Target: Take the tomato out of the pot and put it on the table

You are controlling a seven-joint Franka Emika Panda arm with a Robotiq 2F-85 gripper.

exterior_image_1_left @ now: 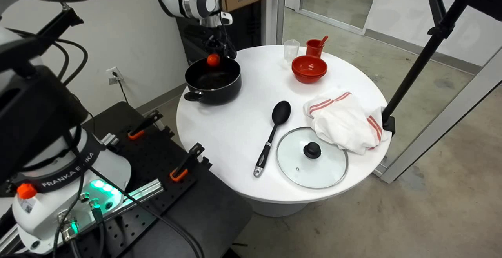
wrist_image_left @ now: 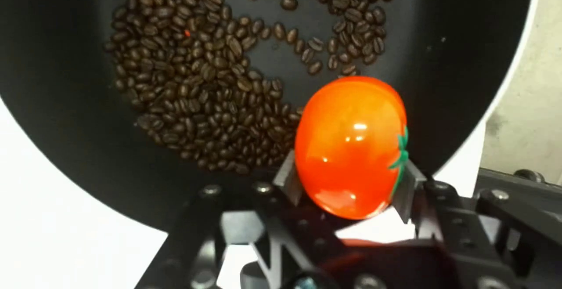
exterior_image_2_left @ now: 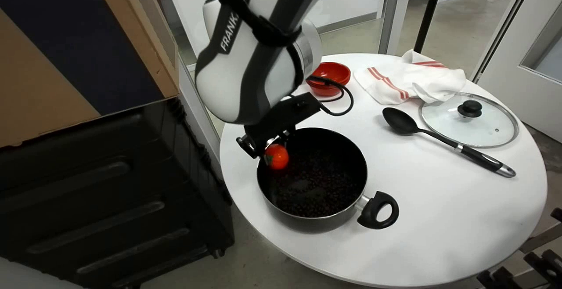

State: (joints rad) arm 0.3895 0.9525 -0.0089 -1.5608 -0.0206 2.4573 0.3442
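The tomato (wrist_image_left: 351, 144) is a shiny red-orange ball with a green stem mark. My gripper (wrist_image_left: 351, 172) is shut on it, one finger pad on each side. In both exterior views the tomato, also seen here (exterior_image_1_left: 213, 60) and here (exterior_image_2_left: 277, 157), is at about the height of the rim of the black pot (exterior_image_2_left: 307, 224), near one side of the opening. The pot shows in the wrist view too, its dark inner wall (wrist_image_left: 44, 82) around dark brown beans (wrist_image_left: 197, 82) on its floor. The pot stands on the white round table (exterior_image_2_left: 430, 232).
A black spoon (exterior_image_1_left: 274, 122), a glass lid (exterior_image_1_left: 294, 168) with black knob and a white towel (exterior_image_1_left: 341, 120) lie on the table. Red bowls (exterior_image_1_left: 309, 68), a red cup (exterior_image_1_left: 314, 48) and a clear cup (exterior_image_1_left: 291, 50) stand farther back. A dark cabinet (exterior_image_2_left: 109, 210) stands beside the table.
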